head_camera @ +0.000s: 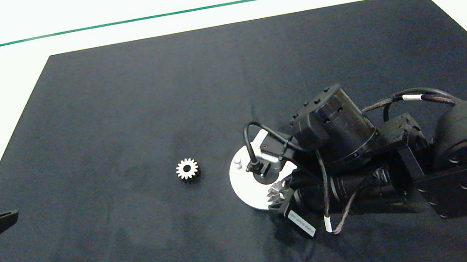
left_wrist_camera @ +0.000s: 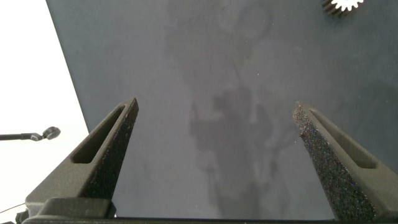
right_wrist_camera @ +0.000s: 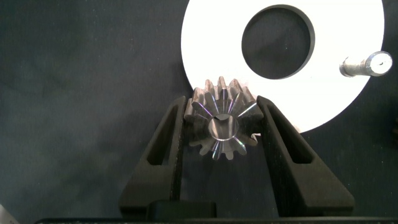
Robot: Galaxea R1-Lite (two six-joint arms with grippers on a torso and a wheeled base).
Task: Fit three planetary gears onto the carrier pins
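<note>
My right gripper (right_wrist_camera: 222,127) has its fingers clenched on a gear (right_wrist_camera: 222,124) at the edge of the white disc (right_wrist_camera: 348,93); no pin fills its hole yet. If I let go crooked, I judge it jams or tips off. One bare pin (right_wrist_camera: 365,64) stands across the disc's hole; another gear (head_camera: 187,169) lies on the table (head_camera: 114,98) well apart from the disc; my left gripper (left_wrist_camera: 214,134) waits beyond it, fingers spread wide.

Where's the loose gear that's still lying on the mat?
In the head view, the loose gear lies flat on the black mat just left of the white disc, apart from it, and well right of the open left gripper.
</note>
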